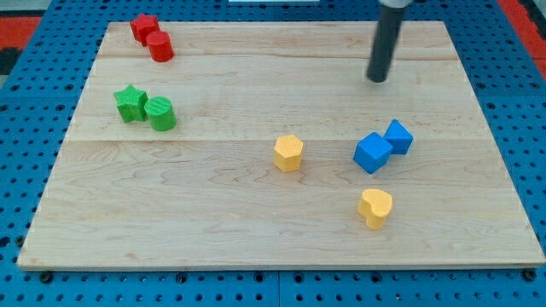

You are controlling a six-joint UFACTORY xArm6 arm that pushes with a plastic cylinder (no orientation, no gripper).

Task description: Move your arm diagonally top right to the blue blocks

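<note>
Two blue blocks sit touching at the view's right: a larger blue cube and a smaller blue block just up and right of it. My tip is on the board above them, towards the view's top, well apart from both. The dark rod rises from it out of the view's top edge.
A yellow hexagon block lies left of the blue pair and a yellow heart block below them. A green star and green cylinder sit at the left. A red star and red cylinder sit at the top left. The wooden board ends near all view edges.
</note>
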